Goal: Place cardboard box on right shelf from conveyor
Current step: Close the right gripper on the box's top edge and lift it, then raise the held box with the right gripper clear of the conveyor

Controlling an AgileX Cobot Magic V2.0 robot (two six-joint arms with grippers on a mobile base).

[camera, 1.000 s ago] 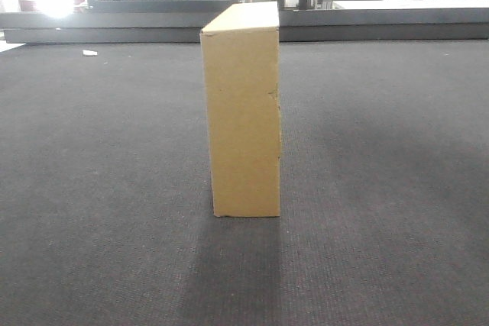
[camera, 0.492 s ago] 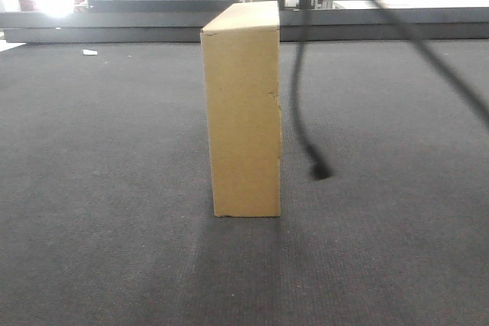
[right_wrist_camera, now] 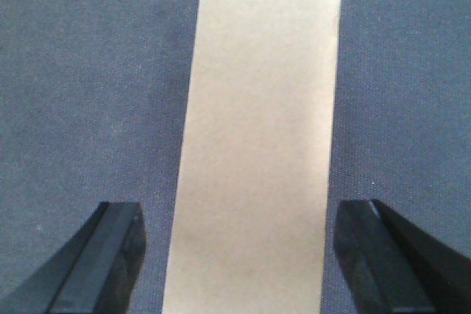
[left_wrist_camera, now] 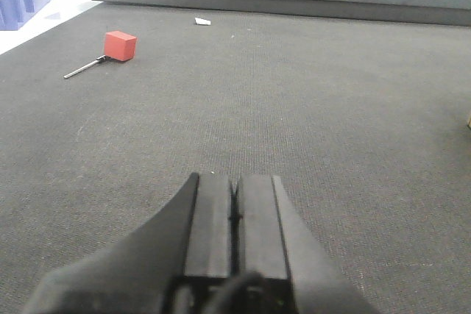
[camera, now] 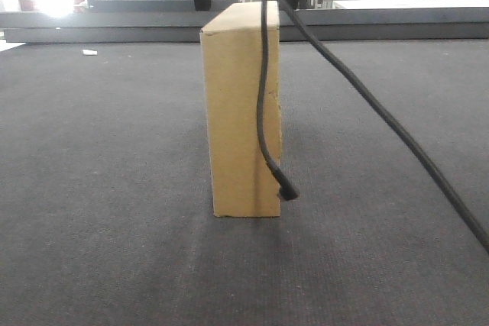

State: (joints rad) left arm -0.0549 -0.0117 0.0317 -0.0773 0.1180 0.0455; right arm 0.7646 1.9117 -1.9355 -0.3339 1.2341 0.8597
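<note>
One tan-brown slab-shaped cardboard box (camera: 243,112) stands upright on wide dark grey woven conveyor belt (camera: 92,188), narrow face toward front camera. I see right gripper (right_wrist_camera: 237,215) above box top, fingers spread wide, one each side, clear of cardboard. Left gripper (left_wrist_camera: 234,185) fingers pressed together, holding nothing, low over belt. Black cable (camera: 263,82) hangs across box front. Small red block (left_wrist_camera: 120,45) lies on belt, well apart.

Backlit, blown-out glare top left, soft shadow before the cardboard box (camera: 233,112), right wrist view bluish, soft
</note>
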